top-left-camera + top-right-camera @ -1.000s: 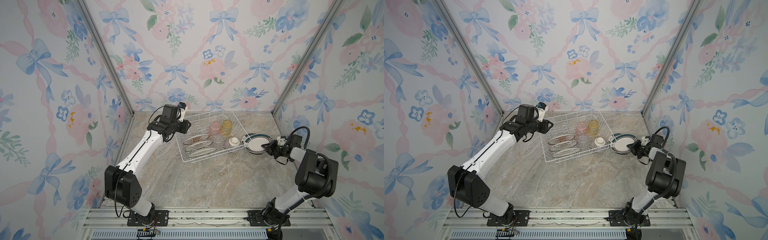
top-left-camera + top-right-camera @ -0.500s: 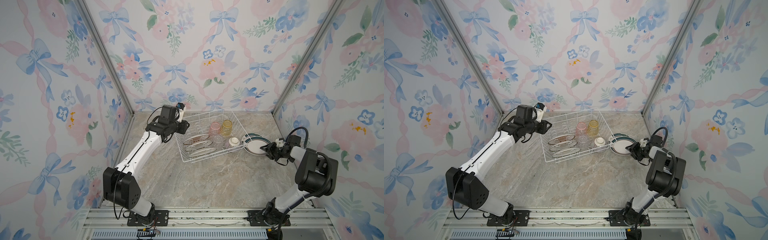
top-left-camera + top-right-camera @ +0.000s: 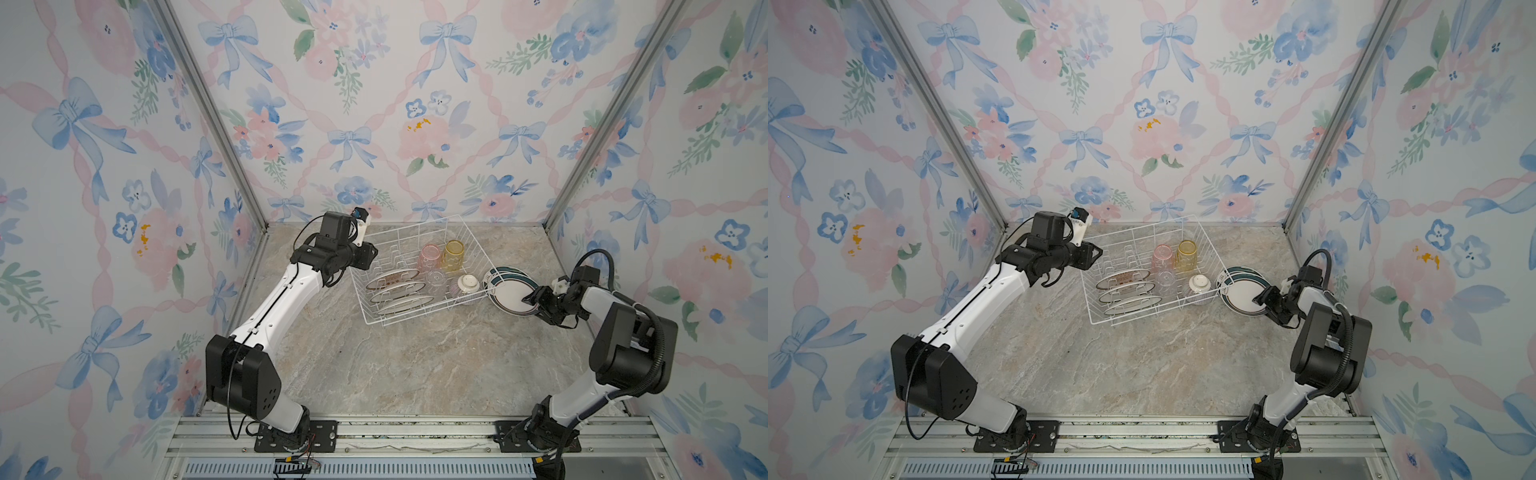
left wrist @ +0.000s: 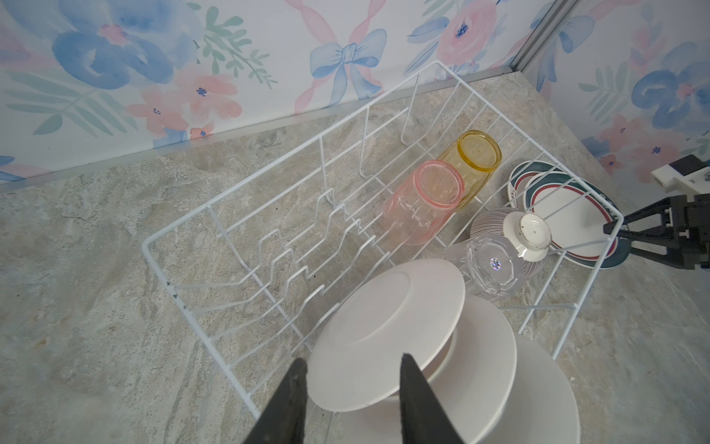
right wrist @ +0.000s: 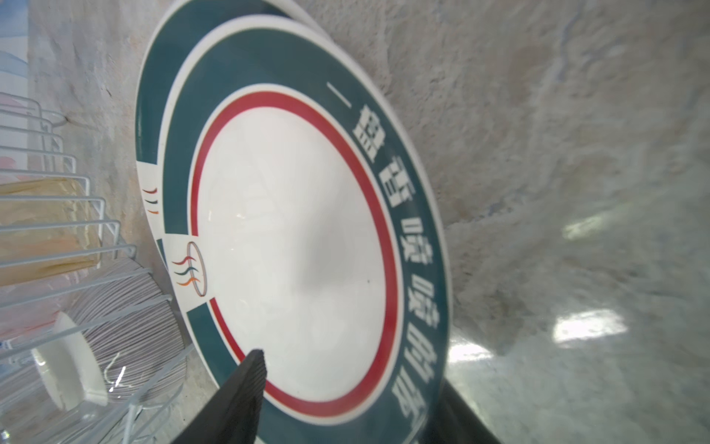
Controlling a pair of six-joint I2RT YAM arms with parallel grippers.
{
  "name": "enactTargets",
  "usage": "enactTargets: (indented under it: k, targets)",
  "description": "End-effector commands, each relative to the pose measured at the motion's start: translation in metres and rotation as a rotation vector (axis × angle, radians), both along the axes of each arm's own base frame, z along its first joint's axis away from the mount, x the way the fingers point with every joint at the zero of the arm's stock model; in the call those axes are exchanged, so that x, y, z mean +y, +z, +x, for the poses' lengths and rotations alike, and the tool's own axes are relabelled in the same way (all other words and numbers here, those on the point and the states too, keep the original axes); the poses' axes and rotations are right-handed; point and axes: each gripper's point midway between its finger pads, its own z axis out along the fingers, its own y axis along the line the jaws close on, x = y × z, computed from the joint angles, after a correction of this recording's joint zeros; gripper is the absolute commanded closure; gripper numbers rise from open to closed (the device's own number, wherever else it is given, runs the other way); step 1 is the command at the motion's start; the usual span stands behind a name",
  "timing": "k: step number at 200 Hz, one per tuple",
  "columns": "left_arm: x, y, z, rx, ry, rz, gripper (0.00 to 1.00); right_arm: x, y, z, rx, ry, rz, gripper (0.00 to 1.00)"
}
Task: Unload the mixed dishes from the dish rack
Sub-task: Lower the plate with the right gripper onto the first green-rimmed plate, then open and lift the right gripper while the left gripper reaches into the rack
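The white wire dish rack (image 3: 430,307) (image 3: 1156,307) holds three upright plates (image 3: 397,291) (image 4: 388,330), upturned pink (image 3: 429,257), yellow (image 3: 453,251) and clear tumblers (image 3: 436,278), and a striped bowl (image 3: 467,284). Right of it, two dark-rimmed plates (image 3: 509,291) (image 5: 292,230) lie stacked on the table. My right gripper (image 3: 530,301) (image 5: 351,369) is open astride the top plate's near rim, one finger above it and one below. My left gripper (image 3: 372,253) (image 4: 351,365) hovers open at the rack's far left corner, above the nearest upright plate, holding nothing.
The marble tabletop (image 3: 415,365) is walled by flowered panels at the back and both sides. The plate stack touches the rack's right end. Bare table stretches in front of the rack towards the arm bases.
My right gripper's jaws have spread apart, letting go of the top plate, which now lies on the stack. The left arm has barely moved.
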Motion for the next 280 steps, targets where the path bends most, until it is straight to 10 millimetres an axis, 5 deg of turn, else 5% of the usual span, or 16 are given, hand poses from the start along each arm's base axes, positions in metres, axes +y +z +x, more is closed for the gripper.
enactTargets:
  k: [1, 132, 280]
  targets:
    - [0.002, 0.004, -0.005, -0.011, -0.017, -0.002, 0.64, -0.004, 0.007, -0.001, 0.025, 0.028, -0.081, 0.34]
    - [0.0, -0.005, -0.008, 0.009, -0.04, 0.0, 0.62, 0.004, -0.002, 0.032, 0.025, 0.028, -0.114, 0.26]
    - [-0.018, -0.032, -0.024, 0.086, -0.099, 0.069, 0.58, 0.015, -0.013, 0.045, 0.08, 0.097, -0.155, 0.18]
